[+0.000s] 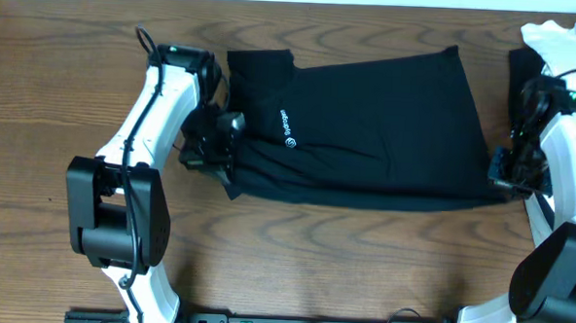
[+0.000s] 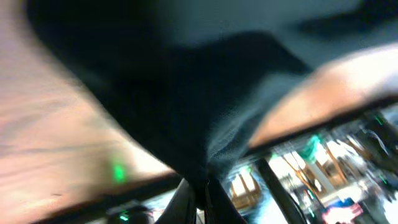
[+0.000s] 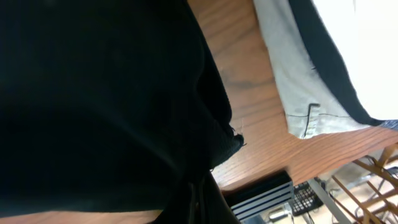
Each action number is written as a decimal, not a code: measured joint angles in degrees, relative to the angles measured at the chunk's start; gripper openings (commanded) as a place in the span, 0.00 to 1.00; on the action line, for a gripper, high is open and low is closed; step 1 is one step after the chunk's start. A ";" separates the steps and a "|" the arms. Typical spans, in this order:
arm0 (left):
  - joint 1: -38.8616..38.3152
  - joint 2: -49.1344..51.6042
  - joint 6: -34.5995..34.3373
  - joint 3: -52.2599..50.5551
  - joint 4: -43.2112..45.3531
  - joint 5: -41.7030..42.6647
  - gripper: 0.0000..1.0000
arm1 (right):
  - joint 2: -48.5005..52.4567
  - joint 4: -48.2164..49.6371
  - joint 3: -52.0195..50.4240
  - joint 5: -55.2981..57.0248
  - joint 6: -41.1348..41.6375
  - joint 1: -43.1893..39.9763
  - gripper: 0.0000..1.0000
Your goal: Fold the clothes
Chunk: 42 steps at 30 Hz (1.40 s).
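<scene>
- Black T-shirt (image 1: 368,116) lies spread across the table (image 1: 49,63), in the upper middle of the frame.
- Left pincer (image 1: 215,149) is clamped on its left edge.
- Right pincer (image 1: 502,176) is clamped on its lower right corner.

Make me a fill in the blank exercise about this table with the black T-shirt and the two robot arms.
The black T-shirt lies on a ___ table.
Its small chest logo is ___.
The left end effector and the right end effector both grip the T-shirt; the logo lies nearer the ___ one.
Missing words: wooden; white; left.
</scene>
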 measured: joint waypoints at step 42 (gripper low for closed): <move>-11.32 -6.19 4.98 -8.28 -6.36 3.65 0.87 | -0.35 -0.68 -0.22 1.79 2.12 -6.08 0.01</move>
